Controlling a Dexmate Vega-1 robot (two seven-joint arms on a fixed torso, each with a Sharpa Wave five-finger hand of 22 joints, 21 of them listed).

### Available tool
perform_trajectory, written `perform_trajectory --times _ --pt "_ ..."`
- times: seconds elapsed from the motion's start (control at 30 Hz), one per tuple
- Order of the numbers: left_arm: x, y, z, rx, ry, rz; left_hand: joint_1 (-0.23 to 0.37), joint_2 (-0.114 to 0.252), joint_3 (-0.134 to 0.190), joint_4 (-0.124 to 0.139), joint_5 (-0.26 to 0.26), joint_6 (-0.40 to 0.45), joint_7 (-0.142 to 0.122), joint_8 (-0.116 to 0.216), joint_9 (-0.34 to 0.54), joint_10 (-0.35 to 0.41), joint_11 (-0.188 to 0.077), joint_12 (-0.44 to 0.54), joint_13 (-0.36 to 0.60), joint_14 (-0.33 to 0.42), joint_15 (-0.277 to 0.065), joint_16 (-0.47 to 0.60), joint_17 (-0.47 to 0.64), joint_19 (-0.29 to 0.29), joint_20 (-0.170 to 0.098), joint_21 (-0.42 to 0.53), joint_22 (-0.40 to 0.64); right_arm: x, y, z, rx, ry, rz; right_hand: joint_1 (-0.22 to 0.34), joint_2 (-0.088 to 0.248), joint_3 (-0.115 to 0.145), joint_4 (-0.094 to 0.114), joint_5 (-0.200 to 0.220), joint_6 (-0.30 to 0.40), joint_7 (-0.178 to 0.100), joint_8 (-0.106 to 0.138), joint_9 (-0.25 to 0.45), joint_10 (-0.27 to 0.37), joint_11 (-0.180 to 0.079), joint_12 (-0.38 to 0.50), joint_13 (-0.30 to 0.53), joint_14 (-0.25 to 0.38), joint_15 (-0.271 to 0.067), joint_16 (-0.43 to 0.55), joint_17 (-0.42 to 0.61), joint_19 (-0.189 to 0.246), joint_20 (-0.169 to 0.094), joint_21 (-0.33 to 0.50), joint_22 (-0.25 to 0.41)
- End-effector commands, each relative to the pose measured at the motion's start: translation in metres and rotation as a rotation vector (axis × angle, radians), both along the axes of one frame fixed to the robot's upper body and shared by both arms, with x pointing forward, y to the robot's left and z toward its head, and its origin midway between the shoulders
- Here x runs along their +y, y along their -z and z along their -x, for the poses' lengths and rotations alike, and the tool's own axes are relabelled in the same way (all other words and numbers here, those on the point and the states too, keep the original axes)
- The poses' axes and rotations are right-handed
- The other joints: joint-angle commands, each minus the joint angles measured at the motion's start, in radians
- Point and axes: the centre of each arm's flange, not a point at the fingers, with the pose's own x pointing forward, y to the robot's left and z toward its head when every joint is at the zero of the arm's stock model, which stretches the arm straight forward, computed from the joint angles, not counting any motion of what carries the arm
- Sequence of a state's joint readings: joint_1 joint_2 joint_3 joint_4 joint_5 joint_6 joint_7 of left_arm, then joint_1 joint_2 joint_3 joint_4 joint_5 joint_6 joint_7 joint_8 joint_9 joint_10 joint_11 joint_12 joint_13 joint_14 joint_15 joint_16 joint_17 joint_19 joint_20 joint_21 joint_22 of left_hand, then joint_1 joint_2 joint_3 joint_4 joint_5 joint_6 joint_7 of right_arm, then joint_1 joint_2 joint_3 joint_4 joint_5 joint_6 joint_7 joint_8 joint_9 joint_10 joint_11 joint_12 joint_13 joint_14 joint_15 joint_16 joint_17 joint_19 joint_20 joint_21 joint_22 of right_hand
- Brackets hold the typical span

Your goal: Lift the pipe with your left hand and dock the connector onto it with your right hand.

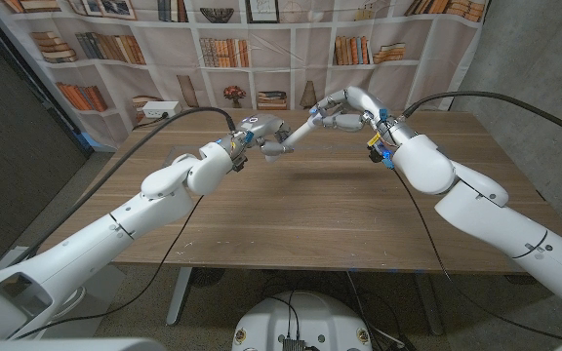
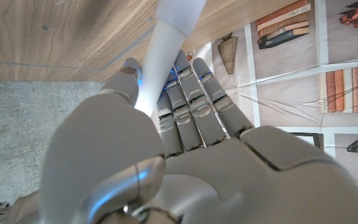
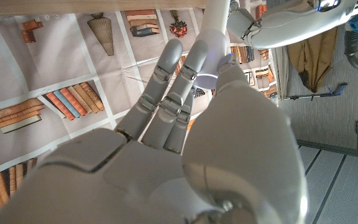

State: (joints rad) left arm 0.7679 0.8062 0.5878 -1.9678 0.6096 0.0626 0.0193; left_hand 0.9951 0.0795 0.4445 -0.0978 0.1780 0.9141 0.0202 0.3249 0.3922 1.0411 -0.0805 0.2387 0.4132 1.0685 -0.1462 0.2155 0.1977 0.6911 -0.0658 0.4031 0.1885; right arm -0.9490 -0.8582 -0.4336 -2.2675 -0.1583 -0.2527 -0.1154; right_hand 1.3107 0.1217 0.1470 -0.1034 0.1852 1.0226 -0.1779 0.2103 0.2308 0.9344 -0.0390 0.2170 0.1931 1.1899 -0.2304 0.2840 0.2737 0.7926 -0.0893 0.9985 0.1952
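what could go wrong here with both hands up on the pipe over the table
1. The left hand grips the white pipe only at its lower end, so a push from the right hand could lever it out of line.
2. The connector sits at the pipe's far end, and whether it is fully seated cannot be told; it might slip off.
3. Everything is held above the wooden table, so anything dropped could fall onto it and roll.

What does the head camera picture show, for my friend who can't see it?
Two white robot arms meet above a wooden table: the left hand holds a white pipe in the air, and the right hand holds the connector at its raised end. A bookshelf backdrop hangs behind.
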Motion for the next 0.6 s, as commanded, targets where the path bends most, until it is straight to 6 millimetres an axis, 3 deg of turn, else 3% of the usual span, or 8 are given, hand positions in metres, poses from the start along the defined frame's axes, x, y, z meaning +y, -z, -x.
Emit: perform_trajectory --times 0.03,0.23,0.6 --pt "-0.0012 0.0011 -0.0014 0.009 -0.003 -0.002 0.057 0.062 0.06 0.05 0.008 0.067 0.062 0.002 0.005 0.011 -0.012 0.002 0.005 0.003 -0.004 0.007 0.004 0.008 -0.036 0.006 0.002 -0.0009 0.002 0.0018 0.007 0.014 0.011 -0.014 0.019 -0.002 0.019 -0.005 -0.016 -0.015 0.001 0.015 0.163 -0.14 0.008 0.009 -0.002 -0.002 -0.009 0.003 -0.006 -0.128 0.007 0.001" --pt "-0.0015 0.0016 -0.0007 0.007 0.0 0.001 0.057 0.062 0.061 0.051 0.008 0.066 0.06 0.001 0.006 0.011 -0.01 0.001 0.007 -0.001 -0.002 0.006 0.005 0.007 -0.033 0.006 0.002 -0.0016 0.0034 0.0031 0.009 0.0 0.027 -0.066 -0.007 -0.027 0.035 -0.007 -0.031 -0.018 -0.002 0.017 0.145 -0.141 0.002 0.01 -0.018 0.001 -0.021 0.003 -0.027 -0.129 0.011 -0.001" --pt "-0.0023 0.0038 -0.0002 0.009 0.006 0.007 0.056 0.062 0.062 0.052 0.008 0.071 0.059 -0.001 0.005 0.01 -0.01 -0.001 0.01 -0.002 -0.001 0.006 0.005 0.004 -0.031 0.006 0.002 0.0008 0.0049 0.0084 -0.007 0.027 0.047 -0.118 -0.029 -0.056 0.034 0.0 -0.05 -0.034 0.0 0.02 0.105 -0.156 0.006 0.019 -0.048 0.005 -0.041 0.012 -0.051 -0.128 0.024 -0.007"
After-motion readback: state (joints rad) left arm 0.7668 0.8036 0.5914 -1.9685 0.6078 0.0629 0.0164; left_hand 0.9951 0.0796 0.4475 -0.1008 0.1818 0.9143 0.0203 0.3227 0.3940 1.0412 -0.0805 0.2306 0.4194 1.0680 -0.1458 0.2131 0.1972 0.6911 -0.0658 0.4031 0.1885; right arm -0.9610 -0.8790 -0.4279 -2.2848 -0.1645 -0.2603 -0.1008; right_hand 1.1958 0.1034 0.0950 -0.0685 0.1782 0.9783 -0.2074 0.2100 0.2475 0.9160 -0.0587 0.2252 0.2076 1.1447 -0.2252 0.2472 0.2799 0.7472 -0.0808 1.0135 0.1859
